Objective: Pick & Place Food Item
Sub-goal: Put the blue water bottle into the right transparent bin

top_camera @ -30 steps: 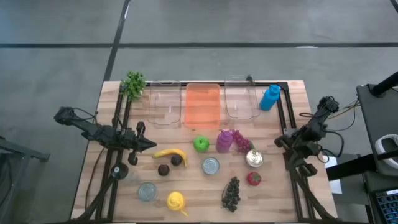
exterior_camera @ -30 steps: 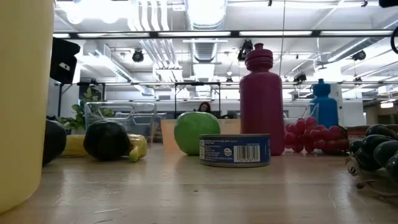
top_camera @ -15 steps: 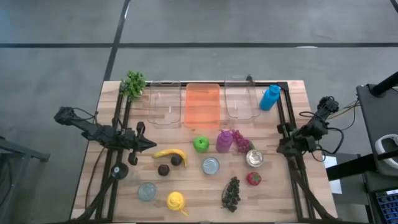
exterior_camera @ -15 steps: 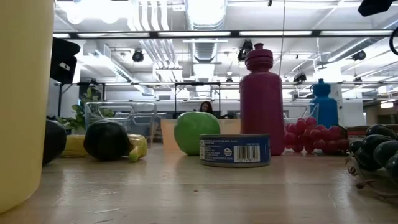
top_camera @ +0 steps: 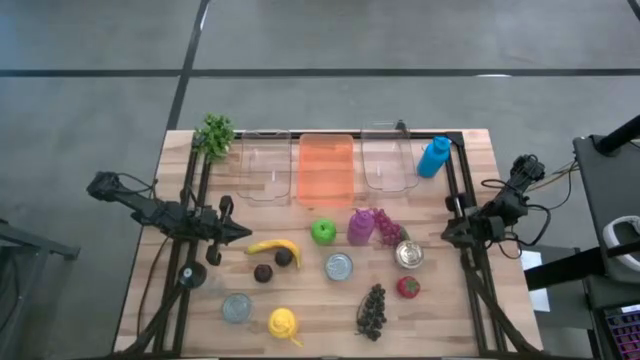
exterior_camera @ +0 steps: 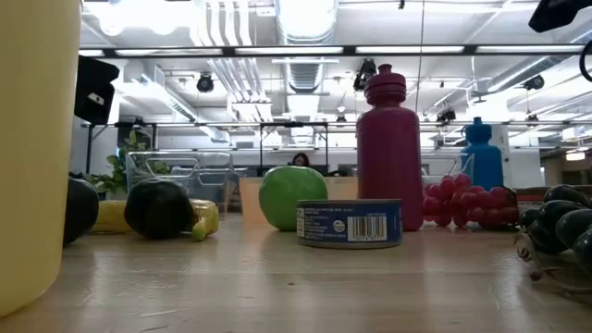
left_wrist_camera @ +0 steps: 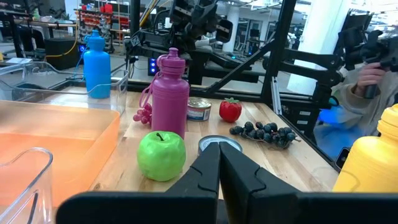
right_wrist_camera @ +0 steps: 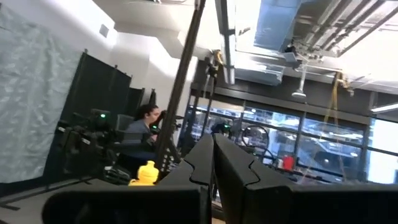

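Food lies on the wooden table [top_camera: 300, 300]: a green apple [top_camera: 322, 232] [left_wrist_camera: 161, 155], a banana [top_camera: 272, 246], red grapes [top_camera: 388, 228], dark grapes [top_camera: 372, 310], a red strawberry [top_camera: 408, 287] and two dark round fruits [top_camera: 274, 265]. My left gripper [top_camera: 245, 234] [left_wrist_camera: 219, 152] is shut with nothing in it. It points level toward the apple from the table's left side, just left of the banana. My right gripper [top_camera: 447, 232] [right_wrist_camera: 213, 146] is shut and empty at the right rail, tilted up toward the room.
An orange bin [top_camera: 326, 168] stands between two clear bins [top_camera: 265, 165] [top_camera: 388, 160] at the far edge. Also on the table are a magenta bottle [top_camera: 360, 226], a blue bottle [top_camera: 434, 156], three cans [top_camera: 339, 266] [top_camera: 409, 254], a yellow bottle [top_camera: 284, 322] and a green herb [top_camera: 215, 133].
My right gripper has rolled about its wrist and tipped upward while staying at the table's right rail, still shut. Nothing on the table has moved.
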`<state>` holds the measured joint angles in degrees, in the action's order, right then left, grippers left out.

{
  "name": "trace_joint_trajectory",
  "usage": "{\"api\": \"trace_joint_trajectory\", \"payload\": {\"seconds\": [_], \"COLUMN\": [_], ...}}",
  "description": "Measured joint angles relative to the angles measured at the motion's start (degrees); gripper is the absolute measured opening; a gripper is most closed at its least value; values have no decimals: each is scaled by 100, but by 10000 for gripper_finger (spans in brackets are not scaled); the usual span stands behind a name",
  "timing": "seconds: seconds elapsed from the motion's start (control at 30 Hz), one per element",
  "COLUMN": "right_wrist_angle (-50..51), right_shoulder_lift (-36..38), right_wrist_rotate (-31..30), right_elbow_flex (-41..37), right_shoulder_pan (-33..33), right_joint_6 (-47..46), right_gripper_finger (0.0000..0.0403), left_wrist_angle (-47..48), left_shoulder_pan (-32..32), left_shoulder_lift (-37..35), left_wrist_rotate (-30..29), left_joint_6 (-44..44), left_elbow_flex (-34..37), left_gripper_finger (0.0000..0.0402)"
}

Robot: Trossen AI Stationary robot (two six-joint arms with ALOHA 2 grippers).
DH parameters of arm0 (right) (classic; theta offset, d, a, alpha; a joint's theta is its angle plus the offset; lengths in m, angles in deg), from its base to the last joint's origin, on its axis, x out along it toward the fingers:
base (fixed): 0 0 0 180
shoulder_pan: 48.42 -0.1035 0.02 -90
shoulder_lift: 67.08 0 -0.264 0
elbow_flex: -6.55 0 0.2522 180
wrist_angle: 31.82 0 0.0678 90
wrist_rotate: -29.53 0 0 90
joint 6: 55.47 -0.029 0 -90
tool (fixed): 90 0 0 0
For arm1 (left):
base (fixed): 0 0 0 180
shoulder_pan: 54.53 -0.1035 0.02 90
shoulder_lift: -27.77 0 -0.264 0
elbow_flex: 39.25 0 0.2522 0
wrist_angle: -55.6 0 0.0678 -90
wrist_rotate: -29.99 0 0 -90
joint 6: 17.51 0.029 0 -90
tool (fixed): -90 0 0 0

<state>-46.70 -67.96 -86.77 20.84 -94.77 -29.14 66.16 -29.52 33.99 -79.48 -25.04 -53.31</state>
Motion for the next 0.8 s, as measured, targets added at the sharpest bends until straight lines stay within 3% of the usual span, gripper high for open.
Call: {"api": "trace_joint_trajectory", "payload": {"seconds": [0.13, 0.8], "right_wrist_angle": [-1, -939], "right_shoulder_lift": [-2, -2], "right_wrist_rotate": [-386, -391], "right_elbow_flex": [0, 91], "right_shoulder_pan": [1, 4], "right_joint_6": [111, 560], "right_gripper_finger": [8, 8], "left_wrist_angle": [0, -2], "left_shoulder_pan": [0, 0], "left_shoulder_lift": [0, 0], "left_wrist_rotate": [0, 0], "left_joint_6": [-2, 0], "left_elbow_flex": [-2, -1], "left_gripper_finger": [10, 10]}}
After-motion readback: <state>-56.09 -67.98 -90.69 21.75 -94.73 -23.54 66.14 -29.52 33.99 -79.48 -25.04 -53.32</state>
